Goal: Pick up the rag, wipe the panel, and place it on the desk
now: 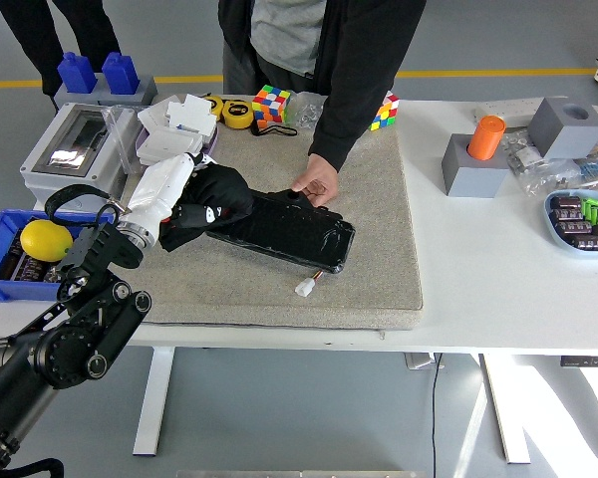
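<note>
Left hand (169, 194) grips the rag (211, 199); rag overlaps the panel's (284, 229) left end.

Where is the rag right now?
In the head view, left of centre: the rag is gripped in the left hand, over the panel's left end.

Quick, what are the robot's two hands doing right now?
Left hand: closed on the black rag, at the panel's left end.
Right hand: not in view.

A long white rectangular table (498, 299) on pale metal legs (151, 398) stands on a smooth grey floor (309, 418); a yellow painted floor line (498, 73) crosses behind it
</note>
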